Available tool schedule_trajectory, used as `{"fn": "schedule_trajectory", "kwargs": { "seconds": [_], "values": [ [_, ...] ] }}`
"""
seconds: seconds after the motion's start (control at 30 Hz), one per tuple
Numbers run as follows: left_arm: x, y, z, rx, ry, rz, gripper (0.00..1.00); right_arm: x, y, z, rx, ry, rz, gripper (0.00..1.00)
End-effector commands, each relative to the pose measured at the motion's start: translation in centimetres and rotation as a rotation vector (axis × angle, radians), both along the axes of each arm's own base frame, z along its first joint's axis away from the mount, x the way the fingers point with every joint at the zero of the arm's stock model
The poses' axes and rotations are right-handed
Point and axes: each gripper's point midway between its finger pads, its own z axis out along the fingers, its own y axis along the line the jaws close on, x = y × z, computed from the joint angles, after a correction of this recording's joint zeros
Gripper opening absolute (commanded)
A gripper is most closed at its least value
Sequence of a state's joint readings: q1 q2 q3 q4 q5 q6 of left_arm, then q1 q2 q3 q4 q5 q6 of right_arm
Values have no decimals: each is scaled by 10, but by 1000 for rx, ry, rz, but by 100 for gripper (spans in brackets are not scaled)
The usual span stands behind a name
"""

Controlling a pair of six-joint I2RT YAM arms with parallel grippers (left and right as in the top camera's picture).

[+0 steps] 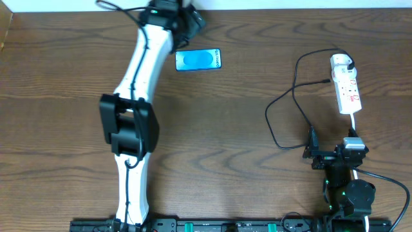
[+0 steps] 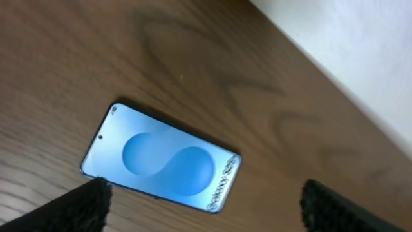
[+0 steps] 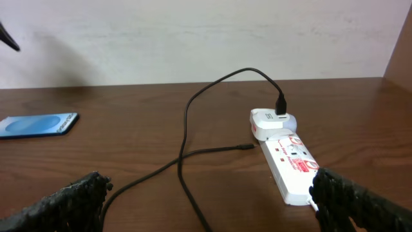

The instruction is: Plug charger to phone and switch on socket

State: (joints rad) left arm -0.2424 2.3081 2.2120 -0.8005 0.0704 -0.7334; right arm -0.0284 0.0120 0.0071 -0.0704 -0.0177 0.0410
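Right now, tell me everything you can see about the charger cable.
The charger is a thin, flexible-looking black cable. Its white plug head sits in the end of the white socket; the cable arches up from it, then lies in loose loops on the wooden table. Its small black tip rests free on the wood beside the socket, far from the phone. One loop runs under the open right gripper, ungripped.

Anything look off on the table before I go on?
Nothing looks damaged or spilled. The charger loops loosely, with no knot visible. Its connector tip lies loose beside the socket, far from the phone, which lies flat with its screen lit.
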Motion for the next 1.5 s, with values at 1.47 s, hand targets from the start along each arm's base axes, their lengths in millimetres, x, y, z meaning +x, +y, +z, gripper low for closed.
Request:
{"fn": "schedule_trajectory", "kwargs": {
  "seconds": [1.47],
  "values": [
    [-12,8,-116,-511,460,732,98,0,1,0,5,0,0,99]
  ]
}}
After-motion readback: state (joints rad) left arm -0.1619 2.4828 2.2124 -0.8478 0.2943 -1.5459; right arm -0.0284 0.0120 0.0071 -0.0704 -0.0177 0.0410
